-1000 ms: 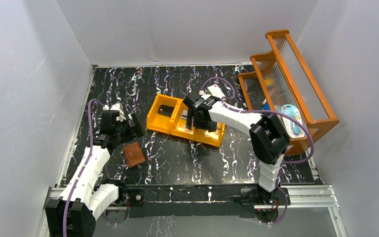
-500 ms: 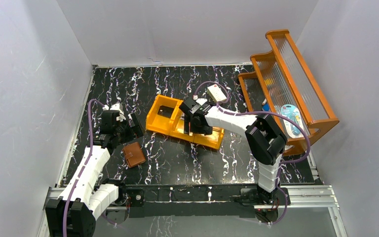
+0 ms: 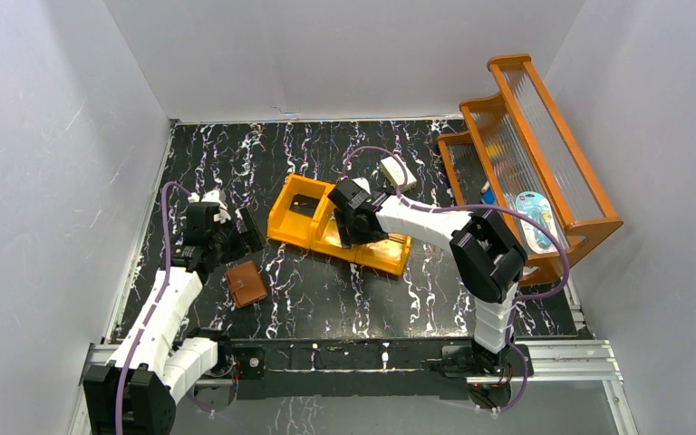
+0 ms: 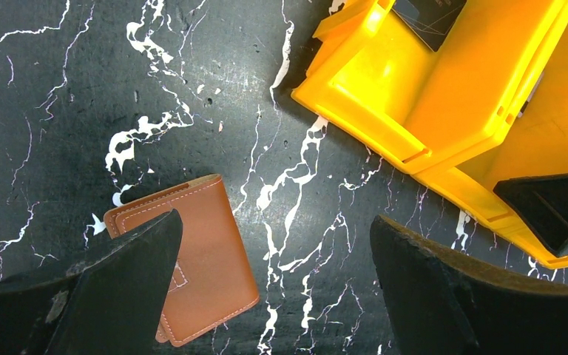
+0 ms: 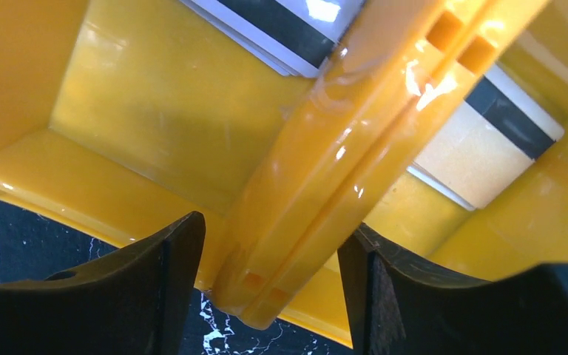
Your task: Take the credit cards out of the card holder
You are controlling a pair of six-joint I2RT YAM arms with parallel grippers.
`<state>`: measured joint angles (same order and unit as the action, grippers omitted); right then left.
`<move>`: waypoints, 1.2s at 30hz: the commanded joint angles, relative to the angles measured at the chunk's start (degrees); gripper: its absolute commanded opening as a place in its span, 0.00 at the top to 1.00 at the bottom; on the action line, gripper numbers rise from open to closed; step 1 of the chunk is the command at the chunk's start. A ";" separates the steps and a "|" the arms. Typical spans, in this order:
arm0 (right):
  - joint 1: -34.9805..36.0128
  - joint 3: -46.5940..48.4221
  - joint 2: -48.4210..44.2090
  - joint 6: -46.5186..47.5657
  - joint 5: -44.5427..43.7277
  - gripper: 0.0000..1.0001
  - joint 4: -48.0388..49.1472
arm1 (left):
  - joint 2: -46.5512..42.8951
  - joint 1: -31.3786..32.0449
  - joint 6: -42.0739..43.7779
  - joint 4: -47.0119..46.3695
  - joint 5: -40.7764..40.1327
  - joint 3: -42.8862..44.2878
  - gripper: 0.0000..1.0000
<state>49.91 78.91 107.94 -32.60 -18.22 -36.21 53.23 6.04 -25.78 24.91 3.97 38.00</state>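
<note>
The brown card holder point(image 3: 246, 284) lies folded shut on the black marble table; in the left wrist view the card holder point(image 4: 207, 251) is under my left finger. My left gripper point(image 3: 236, 237) point(image 4: 277, 285) is open and empty just above and behind it. A black card point(image 3: 304, 204) point(image 4: 429, 15) lies in the left compartment of the orange tray point(image 3: 290, 231). My right gripper point(image 3: 351, 228) point(image 5: 270, 288) is open, its jaws astride a tray divider wall point(image 5: 318, 185). Two striped cards, one silver point(image 5: 288, 22) and one pale point(image 5: 481, 140), lie in the compartments on either side.
A cream-white box point(image 3: 397, 172) sits behind the right arm. An orange wooden rack point(image 3: 526, 154) with small items stands at the right wall. White walls close in the table on three sides.
My right gripper has turned and come down a little over the tray. The left arm and the card holder have not moved.
</note>
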 commanded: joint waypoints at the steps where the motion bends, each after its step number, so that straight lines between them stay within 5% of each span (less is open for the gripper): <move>1: 0.29 -0.36 -2.17 10.78 2.02 0.28 4.68 | 0.38 -0.42 0.02 1.11 -0.53 1.64 0.02; 15: -0.69 0.25 -0.95 31.04 4.78 0.32 7.86 | 0.81 -0.42 -0.06 1.20 -0.63 1.64 0.02; 36: -7.86 9.05 5.63 6.04 0.70 0.32 5.50 | 2.06 -0.39 -0.04 1.63 -0.76 2.03 0.02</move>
<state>42.50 83.44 112.20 -17.85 -13.80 -30.96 55.42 6.04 -25.78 24.99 3.79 38.00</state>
